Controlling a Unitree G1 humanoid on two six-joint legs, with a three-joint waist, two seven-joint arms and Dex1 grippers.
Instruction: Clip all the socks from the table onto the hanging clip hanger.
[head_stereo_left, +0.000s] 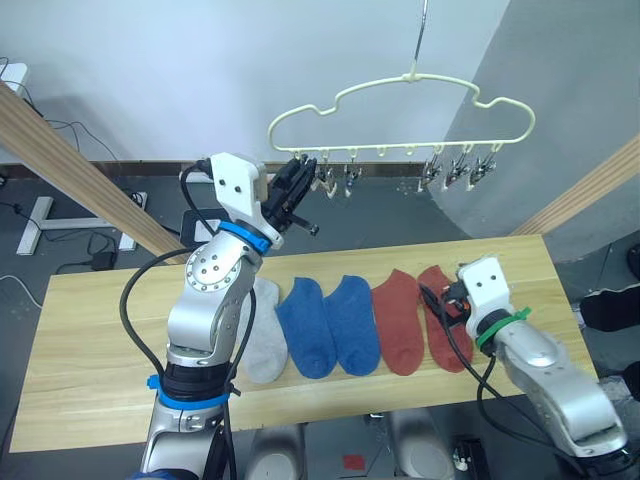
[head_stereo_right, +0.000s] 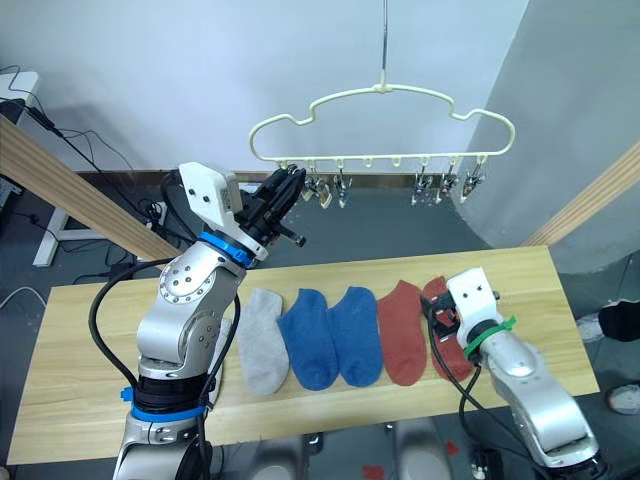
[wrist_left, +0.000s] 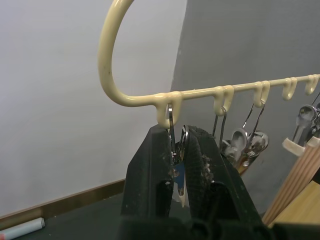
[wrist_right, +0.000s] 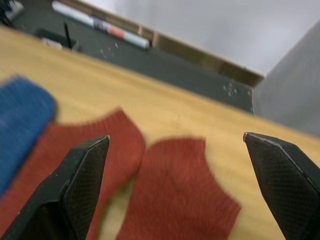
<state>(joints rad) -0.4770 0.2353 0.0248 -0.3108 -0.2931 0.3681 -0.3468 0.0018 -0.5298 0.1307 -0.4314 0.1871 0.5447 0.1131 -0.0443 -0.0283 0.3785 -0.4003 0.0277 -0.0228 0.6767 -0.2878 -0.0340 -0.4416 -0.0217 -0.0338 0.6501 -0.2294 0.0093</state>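
The pale yellow clip hanger hangs by its hook above the far edge of the table. My left gripper is raised to the hanger's left end and shut on the leftmost metal clip; more clips dangle along the bar. On the table, side by side, lie two grey socks, two blue socks and two red socks. My right gripper hovers open just above the rightmost red sock, holding nothing.
Slanted wooden frame poles rise at the left and the right of the table. A grey panel stands behind the hanger's right end. Cables and a power strip lie on the floor beyond the table.
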